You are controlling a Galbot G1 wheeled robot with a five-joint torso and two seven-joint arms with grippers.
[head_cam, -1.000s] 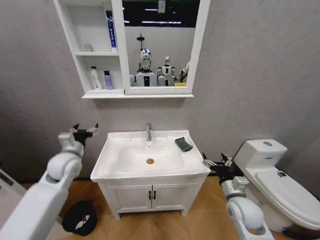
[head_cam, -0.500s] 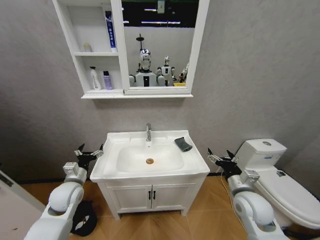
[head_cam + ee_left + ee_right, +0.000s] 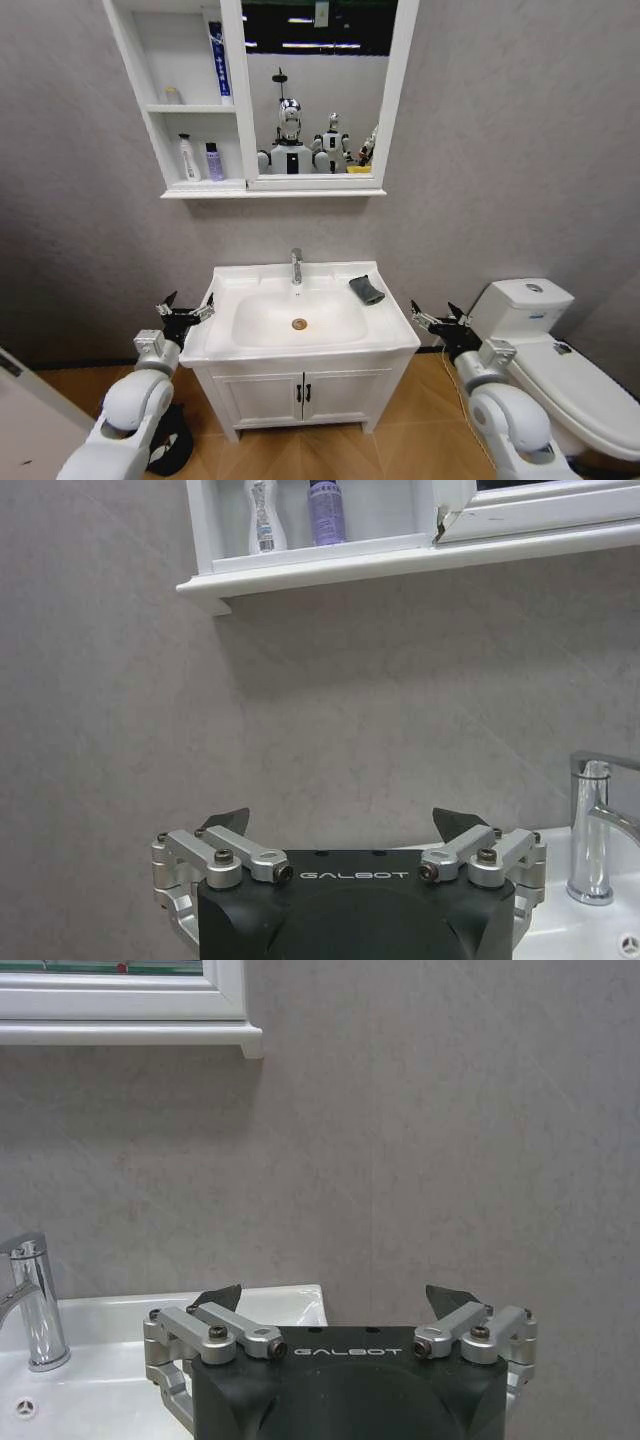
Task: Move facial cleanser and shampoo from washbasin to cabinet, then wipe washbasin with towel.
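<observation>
Nearest, the two arms flank the vanity (image 3: 305, 385). The left gripper (image 3: 186, 313) hangs just beside the washbasin's (image 3: 225, 345) left edge, fingers spread wide and holding nothing; the left wrist view shows the same splayed black fingertips (image 3: 226, 819) against the grey wall. The right gripper (image 3: 436, 321) sits just off the washbasin's right edge, between it and the toilet (image 3: 540, 350), also spread open and empty, as its wrist view confirms with both fingertips (image 3: 447, 1298) well apart.

Between them, the washbasin holds a brass drain (image 3: 299, 323) in the middle of its bowl and a tap (image 3: 297, 265) at the far rim. The towel (image 3: 366, 289), dark grey and folded, lies on the far right corner of the washbasin top.

Farther up the wall hangs the cabinet (image 3: 395, 95). Its lower left shelf carries a white bottle (image 3: 189, 157) and a purple bottle (image 3: 212, 160) side by side. The compartment above holds a tall blue tube (image 3: 218, 60) standing against the mirror (image 3: 315, 90) frame, with a small pale item (image 3: 174, 95) to its left.
</observation>
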